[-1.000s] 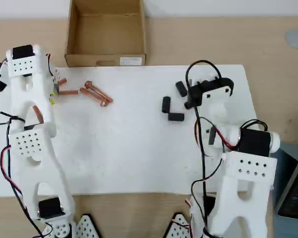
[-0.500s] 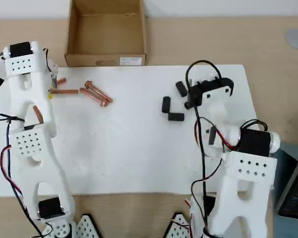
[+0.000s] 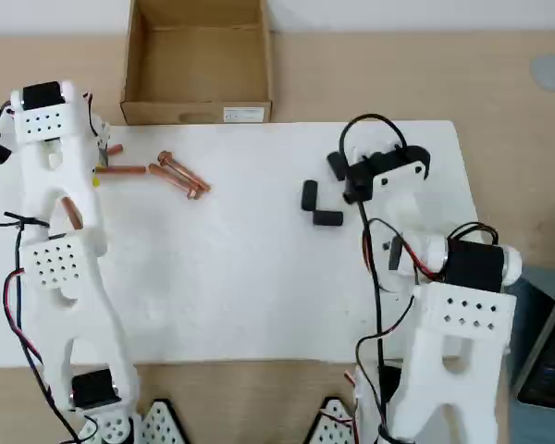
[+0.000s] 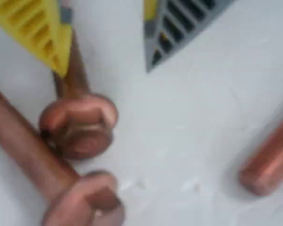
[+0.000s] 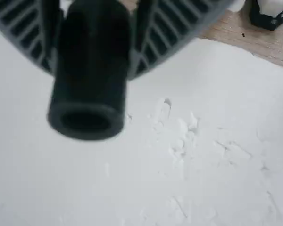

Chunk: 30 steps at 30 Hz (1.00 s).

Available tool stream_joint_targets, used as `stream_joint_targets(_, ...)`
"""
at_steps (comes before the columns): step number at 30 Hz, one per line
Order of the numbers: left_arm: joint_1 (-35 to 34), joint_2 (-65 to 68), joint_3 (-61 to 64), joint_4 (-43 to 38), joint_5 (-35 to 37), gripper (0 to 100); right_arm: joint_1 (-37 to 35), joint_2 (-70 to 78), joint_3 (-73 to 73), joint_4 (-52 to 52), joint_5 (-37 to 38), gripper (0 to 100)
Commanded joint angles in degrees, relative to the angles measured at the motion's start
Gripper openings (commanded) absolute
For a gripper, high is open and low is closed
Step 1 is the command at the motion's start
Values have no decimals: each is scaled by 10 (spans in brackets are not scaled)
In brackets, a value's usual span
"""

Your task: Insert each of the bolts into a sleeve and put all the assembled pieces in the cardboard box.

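Your right gripper [image 5: 90, 63] clamps a sleeve [image 5: 87, 94] over open mat [image 5: 203, 165], near its edge. Your left gripper [image 4: 104, 66] stands wide, a bolt [image 4: 79, 125] just beside its yellow finger [image 4: 37, 28]; the box [image 3: 196, 113] sits ahead of it.

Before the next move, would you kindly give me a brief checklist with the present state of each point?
1. Right gripper shut on a sleeve: ok.
2. Sleeve's bore facing out, unblocked: ok.
3. Sleeve lifted off the white mat: cannot tell.
4. Left gripper open: ok.
5. A bolt held by the left gripper: not ok; its shaft lies beside the yellow finger, ungripped.
6. Cardboard box open at the top: ok.
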Motion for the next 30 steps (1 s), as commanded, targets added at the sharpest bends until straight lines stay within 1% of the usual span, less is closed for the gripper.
stream_joint_targets(1, -4, 5, -33, -1, 3, 125, -4, -13, -1, 1, 4, 10)
stream_joint_targets(7, -1, 7, -42, -1, 2, 125, -4, -14, -1, 1, 4, 10)
stream_joint_targets(15, -4, 59, -74, -1, 1, 130, -4, -14, -1, 2, 4, 10)
stream_joint_targets(20, -4, 63, -97, 3, 1, 213, -4, -14, -1, 2, 4, 10)
stream_joint_targets(30, -4, 67, -90, 25, 2, 206, -4, -14, -1, 2, 4, 10)
